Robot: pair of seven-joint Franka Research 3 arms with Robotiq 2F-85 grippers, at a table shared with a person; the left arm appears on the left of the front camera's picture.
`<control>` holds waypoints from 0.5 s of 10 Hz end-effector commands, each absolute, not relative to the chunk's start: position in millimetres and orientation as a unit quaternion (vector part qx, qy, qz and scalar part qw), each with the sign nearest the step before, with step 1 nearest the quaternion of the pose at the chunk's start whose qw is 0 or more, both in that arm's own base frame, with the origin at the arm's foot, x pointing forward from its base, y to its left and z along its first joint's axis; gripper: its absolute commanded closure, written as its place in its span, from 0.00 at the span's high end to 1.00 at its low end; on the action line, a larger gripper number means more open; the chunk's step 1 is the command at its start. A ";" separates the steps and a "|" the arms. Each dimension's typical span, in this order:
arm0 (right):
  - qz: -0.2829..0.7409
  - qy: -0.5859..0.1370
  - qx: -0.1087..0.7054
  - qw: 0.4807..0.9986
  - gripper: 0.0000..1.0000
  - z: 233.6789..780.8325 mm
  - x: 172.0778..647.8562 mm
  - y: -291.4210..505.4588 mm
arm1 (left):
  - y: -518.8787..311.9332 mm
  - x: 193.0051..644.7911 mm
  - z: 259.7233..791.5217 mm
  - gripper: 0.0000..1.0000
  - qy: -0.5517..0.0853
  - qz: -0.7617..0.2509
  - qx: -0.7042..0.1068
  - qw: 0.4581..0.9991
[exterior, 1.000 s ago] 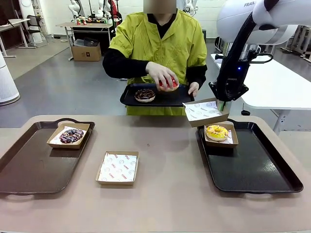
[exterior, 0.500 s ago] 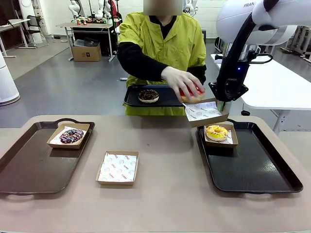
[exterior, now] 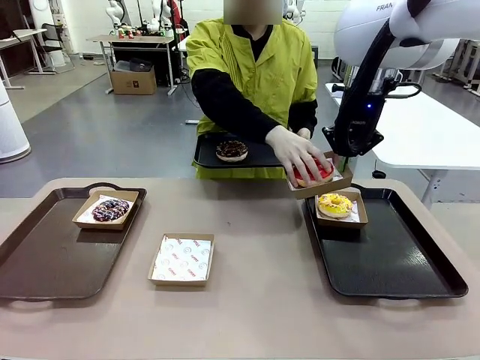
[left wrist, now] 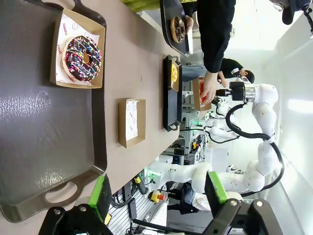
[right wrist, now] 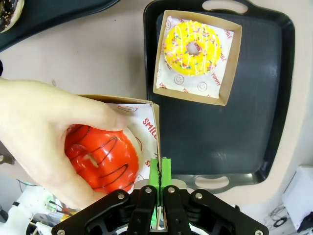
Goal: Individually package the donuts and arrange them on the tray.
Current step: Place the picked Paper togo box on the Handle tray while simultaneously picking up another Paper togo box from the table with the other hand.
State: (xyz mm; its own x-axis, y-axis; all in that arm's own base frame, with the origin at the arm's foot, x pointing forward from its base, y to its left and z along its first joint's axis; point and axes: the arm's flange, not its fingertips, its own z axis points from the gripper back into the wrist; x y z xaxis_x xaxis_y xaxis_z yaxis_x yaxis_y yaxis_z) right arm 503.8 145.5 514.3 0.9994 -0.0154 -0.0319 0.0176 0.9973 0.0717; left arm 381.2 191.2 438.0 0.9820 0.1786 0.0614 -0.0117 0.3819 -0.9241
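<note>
Left pincer point(left wrist: 157, 192) spread, near the left tray point(exterior: 45, 262), where a dark donut point(exterior: 110, 209) sat boxed. Person's hand point(exterior: 296, 154) rested on the red donut point(exterior: 319, 174) inside a box point(exterior: 322, 187) pinched by the right pincer point(exterior: 343, 161). Yellow donut point(exterior: 334, 203) sat boxed on the right tray point(exterior: 390, 262).

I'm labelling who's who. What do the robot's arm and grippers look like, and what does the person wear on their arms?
Right arm: white shell, dark lettering, black cable, blue light. Left gripper and right gripper: black, green pads. Person: black sleeves under a lime-green top.
</note>
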 end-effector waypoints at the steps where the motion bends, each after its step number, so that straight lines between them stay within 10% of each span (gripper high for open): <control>1: -0.011 0.017 0.034 0.999 0.00 512.0 499.9 144.7 | 192.7 379.6 438.6 1.00 -0.075 0.056 -0.551 0.829; 5: -0.011 0.017 0.034 0.999 0.00 512.0 499.9 144.7 | 192.7 379.6 438.6 1.00 -0.075 0.056 -0.551 0.829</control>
